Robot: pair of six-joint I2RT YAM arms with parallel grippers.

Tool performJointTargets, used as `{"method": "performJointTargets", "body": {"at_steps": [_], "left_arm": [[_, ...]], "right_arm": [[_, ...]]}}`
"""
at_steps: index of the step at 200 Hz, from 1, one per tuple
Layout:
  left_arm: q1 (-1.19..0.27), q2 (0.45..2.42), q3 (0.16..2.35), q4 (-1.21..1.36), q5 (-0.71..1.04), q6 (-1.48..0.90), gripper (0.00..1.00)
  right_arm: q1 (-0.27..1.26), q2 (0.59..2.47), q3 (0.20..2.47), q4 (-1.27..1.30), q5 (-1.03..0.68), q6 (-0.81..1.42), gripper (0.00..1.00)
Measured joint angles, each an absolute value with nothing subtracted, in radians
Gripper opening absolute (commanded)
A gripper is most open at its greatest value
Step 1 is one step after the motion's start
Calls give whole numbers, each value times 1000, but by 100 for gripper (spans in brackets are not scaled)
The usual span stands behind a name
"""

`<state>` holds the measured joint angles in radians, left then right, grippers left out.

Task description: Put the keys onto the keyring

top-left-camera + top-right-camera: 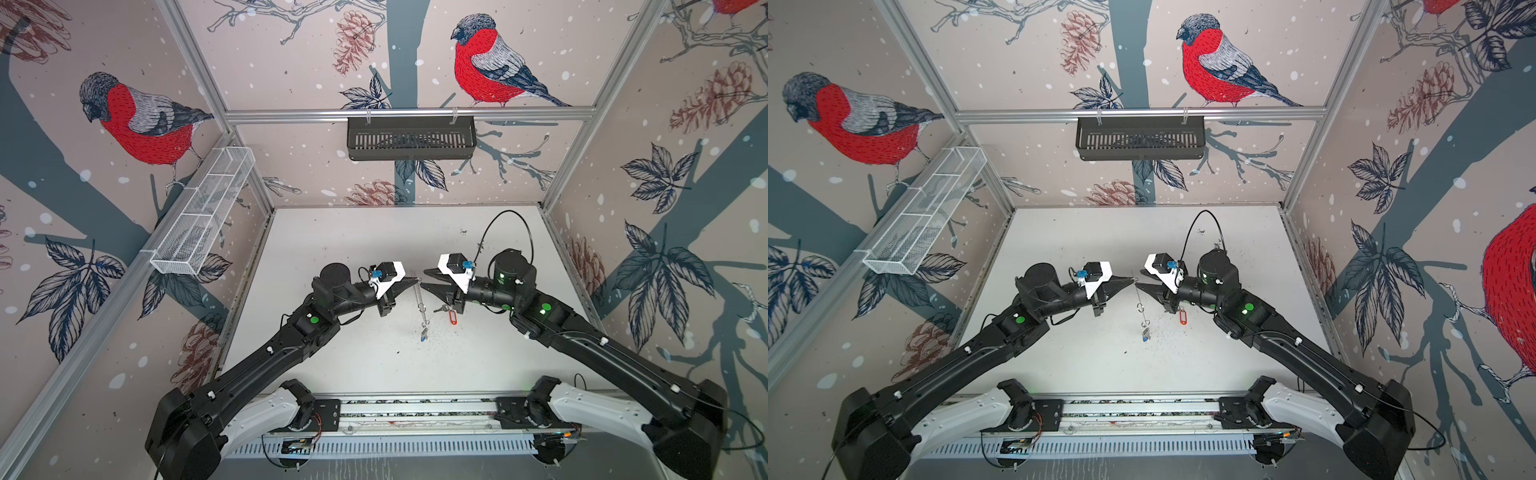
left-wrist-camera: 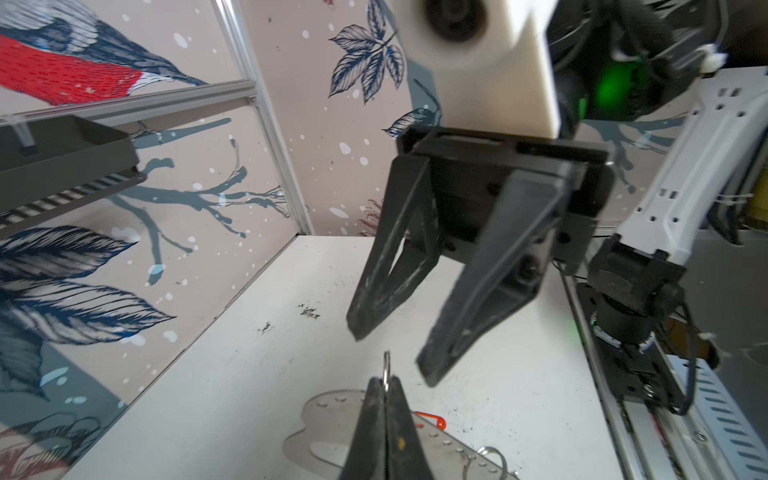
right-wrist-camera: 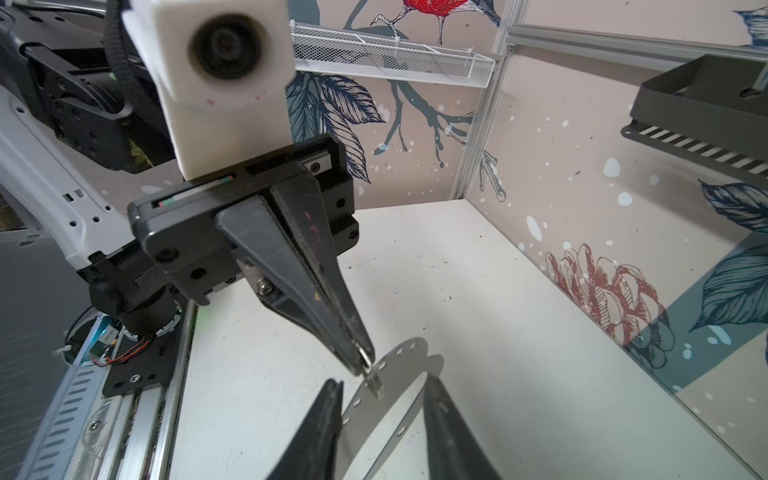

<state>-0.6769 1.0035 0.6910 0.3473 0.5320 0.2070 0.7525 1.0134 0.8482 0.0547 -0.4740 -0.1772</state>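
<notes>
So, left pincer (image 2: 386, 384) is clamped shut on a small metal ring (image 2: 387, 360) at the rim of the keyring (image 2: 332, 417). That clear plate hangs off its tips, with the blue-tagged key (image 1: 423, 336) dangling at the low end. The right pincer (image 3: 382, 381) is partway open with nothing in it, tips just beside the left one's. The red-tagged key (image 1: 452, 318) lies on the table (image 1: 353, 257), close under the right pincer.

White table (image 1: 332, 249), red-tagged keys (image 1: 452, 318) lying on it, dark specks (image 1: 463, 231) scattered
</notes>
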Motion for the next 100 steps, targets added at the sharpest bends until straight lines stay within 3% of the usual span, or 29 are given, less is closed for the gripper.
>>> {"method": "performJointTargets", "body": {"at_steps": [100], "left_arm": [[-825,1050,638,541,-9,119,0]], "right_arm": [[741,983,761,114,-218,-44,48]]}}
